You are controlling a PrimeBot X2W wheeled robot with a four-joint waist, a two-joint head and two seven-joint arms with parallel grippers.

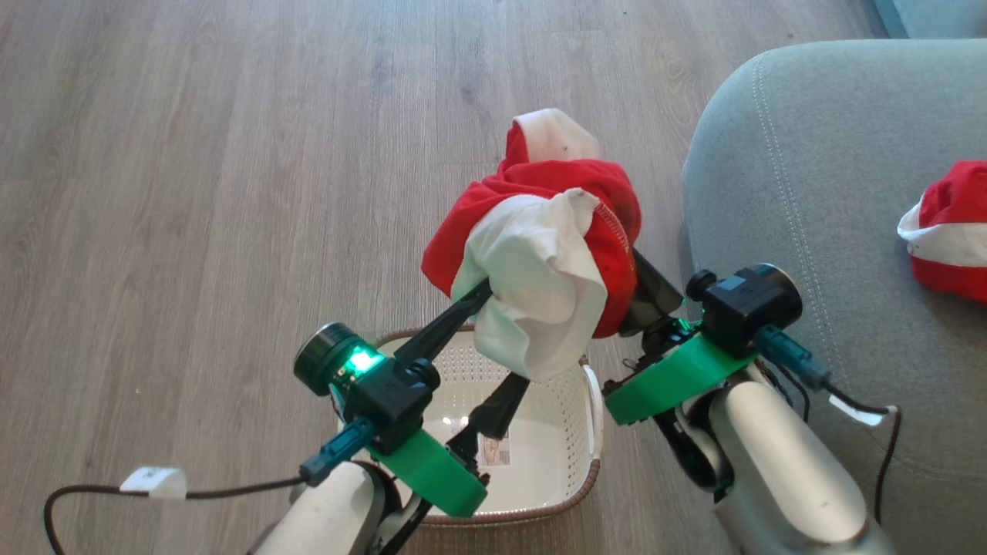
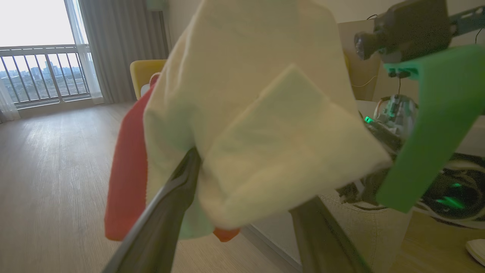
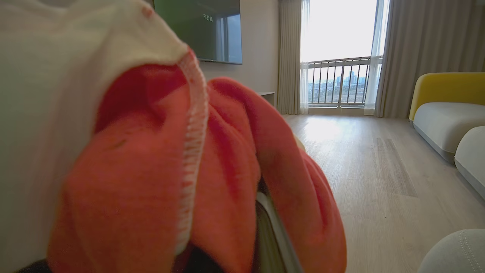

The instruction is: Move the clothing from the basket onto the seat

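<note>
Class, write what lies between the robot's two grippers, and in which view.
A bunched red-and-white garment hangs between the open left gripper and the right gripper, which grips it, above the basket. The head view shows this.

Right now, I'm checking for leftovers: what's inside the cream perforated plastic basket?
The cream perforated plastic basket shows bare floor with one sticker. The hanging red-and-white fabric garment covers its far edge, the robot's left arm its near-left corner; those parts are unseen.

Reds, whites, cream and grey-green

Raised garment [image 1: 540, 254]: bright red with a white panel. Second garment [image 1: 952, 231], on the seat [image 1: 810, 231]: red, white band. Basket [image 1: 570, 439]: cream, perforated, brown rim. Seat: grey-green, pale stitching.
</note>
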